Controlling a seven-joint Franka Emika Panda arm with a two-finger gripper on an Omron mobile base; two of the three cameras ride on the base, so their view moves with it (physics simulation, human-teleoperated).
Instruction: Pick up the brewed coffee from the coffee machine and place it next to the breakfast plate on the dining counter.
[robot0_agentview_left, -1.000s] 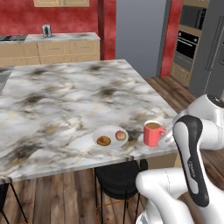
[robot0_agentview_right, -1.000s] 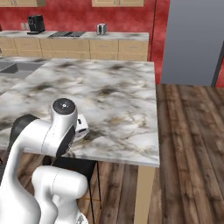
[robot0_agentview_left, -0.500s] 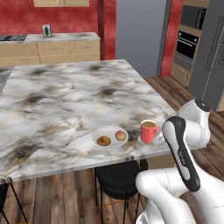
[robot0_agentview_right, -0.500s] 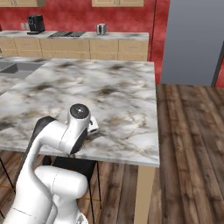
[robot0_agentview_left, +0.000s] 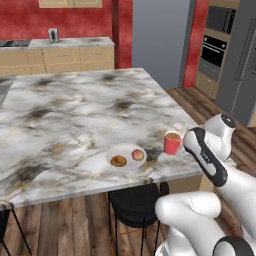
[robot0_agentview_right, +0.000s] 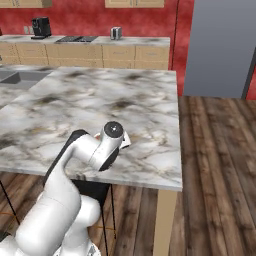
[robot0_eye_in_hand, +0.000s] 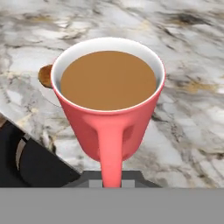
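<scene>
Mug's just above the island, gripper mostly hidden

The gripper (robot0_eye_in_hand: 112, 183) is tucked behind the arm in both base views, and in the hand view its fingertips are barely visible, pinched shut on the handle of the red mug (robot0_agentview_left: 172, 142). It's full of light brown coffee, upright just above the marble dining counter (robot0_agentview_left: 75, 115) near the edge, just right of the breakfast plate (robot0_agentview_left: 126, 155) with a pastry and a fruit.

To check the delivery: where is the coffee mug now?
In the left base view, the red mug is held just above the marble counter near its edge, right of the pastry plate.
</scene>
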